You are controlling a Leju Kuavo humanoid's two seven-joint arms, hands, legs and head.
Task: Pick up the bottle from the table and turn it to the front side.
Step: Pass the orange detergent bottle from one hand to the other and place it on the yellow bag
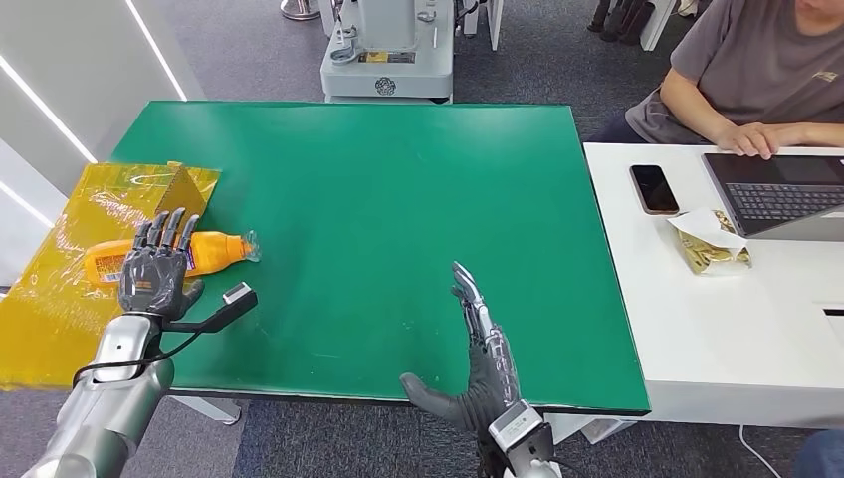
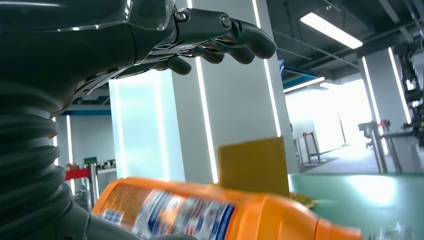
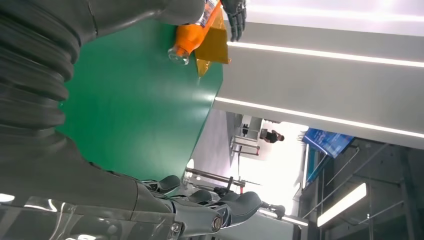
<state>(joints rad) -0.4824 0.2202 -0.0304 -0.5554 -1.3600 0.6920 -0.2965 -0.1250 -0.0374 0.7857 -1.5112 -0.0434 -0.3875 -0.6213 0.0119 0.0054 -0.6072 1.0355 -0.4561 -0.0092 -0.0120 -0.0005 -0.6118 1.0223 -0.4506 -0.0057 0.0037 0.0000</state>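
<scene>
Orange bottle (image 1: 204, 252), one, lying under left hand (image 1: 154, 267), right hand (image 1: 483, 349) spread

No text can be read anywhere; the bottle (image 2: 210, 212), lying at the left edge of the table (image 1: 398, 199), carries a label (image 2: 170, 212) of blue, white and red print, too blurred to make out any word or brand

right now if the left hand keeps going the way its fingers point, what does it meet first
Most likely nothing on the table: it would pass over the orange bottle, lying directly under the left hand's spread fingers, then the yellow bag beyond; height above it is unclear.
</scene>
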